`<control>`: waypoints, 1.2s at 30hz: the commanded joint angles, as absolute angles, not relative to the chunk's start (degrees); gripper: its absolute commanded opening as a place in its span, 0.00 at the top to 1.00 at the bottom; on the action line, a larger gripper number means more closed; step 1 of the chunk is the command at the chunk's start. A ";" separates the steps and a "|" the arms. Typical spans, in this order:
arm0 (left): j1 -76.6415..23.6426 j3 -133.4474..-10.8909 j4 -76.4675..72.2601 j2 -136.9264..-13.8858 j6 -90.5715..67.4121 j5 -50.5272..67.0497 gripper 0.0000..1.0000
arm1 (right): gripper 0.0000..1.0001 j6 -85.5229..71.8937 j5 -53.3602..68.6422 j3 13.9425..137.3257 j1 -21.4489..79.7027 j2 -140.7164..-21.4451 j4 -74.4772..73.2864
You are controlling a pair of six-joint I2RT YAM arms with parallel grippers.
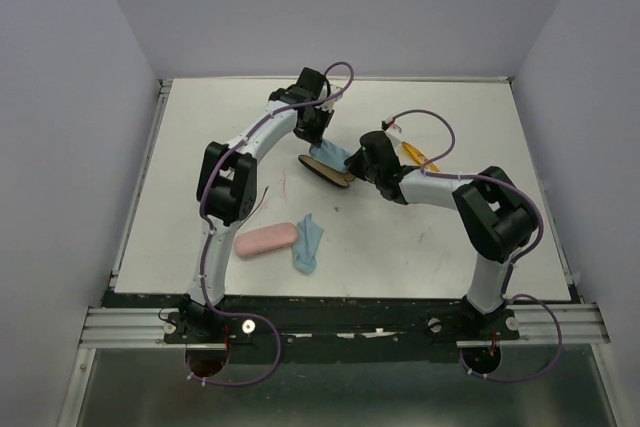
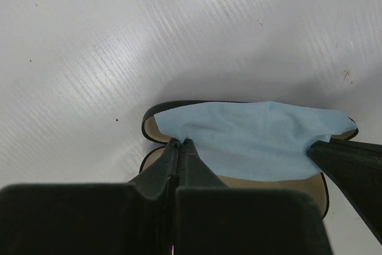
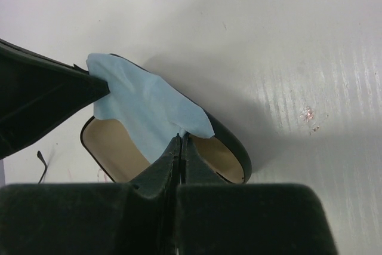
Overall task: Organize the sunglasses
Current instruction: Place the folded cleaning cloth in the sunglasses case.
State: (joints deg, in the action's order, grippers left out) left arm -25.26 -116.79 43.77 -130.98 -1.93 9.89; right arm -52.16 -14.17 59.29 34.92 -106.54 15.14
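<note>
Main risk: the light-blue cloth [image 2: 250,138] hangs stretched between both grippers over the open black case [image 3: 230,143]. An uneven pull could slip a corner out of a pinch, or drag the case across the table [image 1: 420,257], since nothing pins it down. The left gripper [image 2: 180,143] has its jaws together, clamped on one corner of the cloth right above the case rim. The right gripper [image 3: 181,138] is likewise closed on the opposite corner, over the case's other end. Both grips look thin, just the fabric edge, so a slip seems plausible. If let go too high or off-centre, the cloth could land half outside the case, or bunch up on the beige lining [image 3: 113,147] and leave poor room for the sunglasses [image 1: 418,154]. Those lie flat on the table to the right of the black case, apart from it and just beyond the right wrist, so a careless swing of that wrist could knock them away. Count: 1 pair of sunglasses. 2 cases: the black one open, plus a pink case [image 1: 264,240] shut, left of the black case and nearer the arm bases. 2 light-blue cloths: 1 held over the black case, and a 2nd cloth [image 1: 308,243] crumpled just beside the pink case, well apart from the black one. 2 grippers, both at the black case.
</note>
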 commanded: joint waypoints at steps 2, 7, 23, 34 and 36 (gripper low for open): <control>-25.31 -120.67 46.40 -132.98 -2.64 9.05 0.97 | 0.93 -53.35 -15.91 58.18 35.33 -108.54 15.38; -25.31 -120.94 46.76 -133.24 -2.55 10.02 0.96 | 0.91 -53.26 -15.99 57.92 35.24 -108.55 15.73; -25.31 -122.52 46.67 -135.27 -5.18 10.81 0.91 | 0.91 -55.46 -16.26 56.87 35.33 -110.39 17.75; -25.23 -124.01 47.55 -136.32 -5.80 7.82 0.88 | 0.83 -58.44 -18.63 56.52 35.33 -110.83 18.02; -25.40 -124.10 47.99 -136.41 -5.71 7.82 0.85 | 0.80 -58.80 -18.81 56.34 35.25 -110.57 18.10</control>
